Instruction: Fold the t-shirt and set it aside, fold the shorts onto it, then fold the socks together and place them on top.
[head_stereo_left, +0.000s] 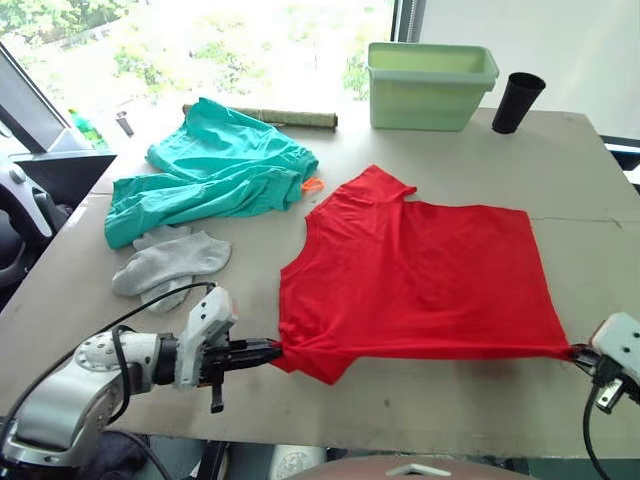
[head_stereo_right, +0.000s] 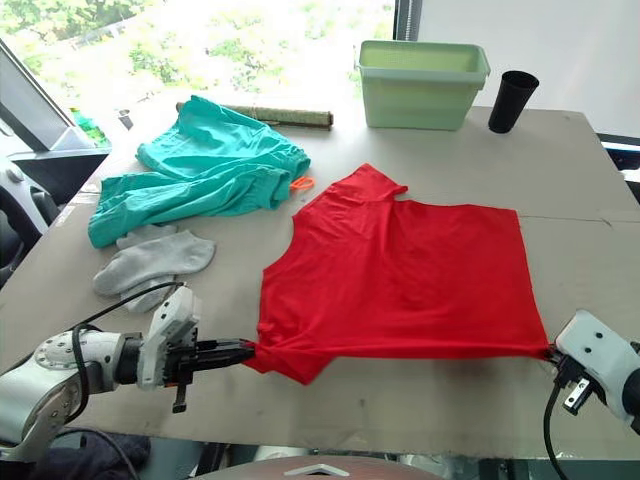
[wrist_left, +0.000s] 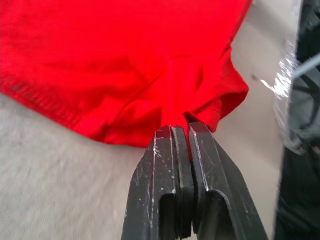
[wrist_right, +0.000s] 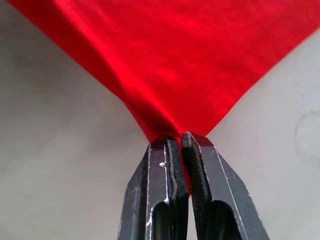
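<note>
Nearest, the left gripper (head_stereo_left: 276, 348) and right gripper (head_stereo_left: 577, 352) each pinch a near-edge corner of the t-shirt (head_stereo_left: 420, 270) — soft, light fabric, best held by corners. Farther left lie the socks (head_stereo_left: 170, 262), then the shorts (head_stereo_left: 215, 170) — all on the table (head_stereo_left: 580, 180).

Your left arm (head_stereo_left: 70, 390) is rounded silver metal with screws on its joint, a white block at the wrist and a black cable looping over it. Your black jaws are scratched pale along the edges. Your right wrist (head_stereo_left: 620, 345) carries a white block too.
</note>
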